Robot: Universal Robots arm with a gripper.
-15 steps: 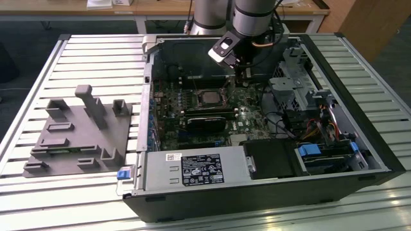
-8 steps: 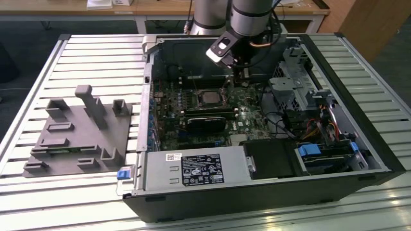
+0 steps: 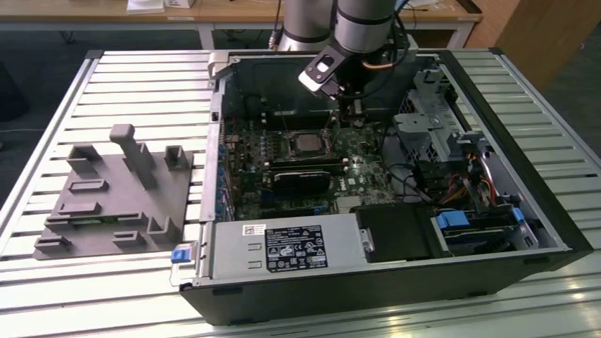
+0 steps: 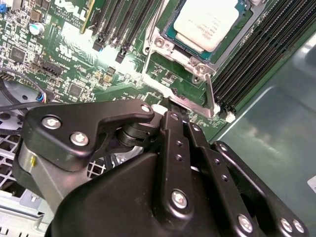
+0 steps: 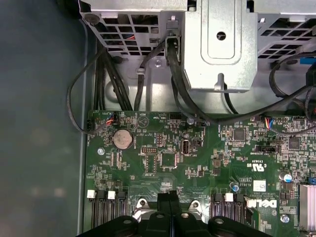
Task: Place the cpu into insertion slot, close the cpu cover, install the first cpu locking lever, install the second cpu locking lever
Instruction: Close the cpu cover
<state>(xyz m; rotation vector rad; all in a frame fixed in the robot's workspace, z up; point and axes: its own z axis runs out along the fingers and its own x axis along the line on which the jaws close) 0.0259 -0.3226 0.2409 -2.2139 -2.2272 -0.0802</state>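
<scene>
Reaching down into the open computer case [image 3: 526,232], the arm brings its gripper [image 3: 350,116] low over the green motherboard [image 5: 197,158], just beside the insertion slot [image 3: 291,137] and a little toward the exterior view's right of it. The cpu [image 4: 206,22] lies flat in that slot, its dull silver top facing up. The cpu cover [image 4: 195,61] is still open, standing up at the side of the slot, with the chip uncovered.

In both wrist views the fingers [image 5: 163,210] are drawn together with no gap between them. Their tips are at the raised edge of the open cpu cover. The tips do not pinch the cover; whether they press against it cannot be told, because the black linkage hides the contact.

Long black memory slots [image 4: 252,54] run alongside the insertion slot. A round coin cell [image 5: 122,139] sits on the board farther from the slot, near a bundle of black cables [image 5: 113,74].

Well away from the slot, outside the case toward the exterior view's left, a grey moulded fixture [image 3: 112,190] rests on the slatted worktop [image 3: 141,91].
</scene>
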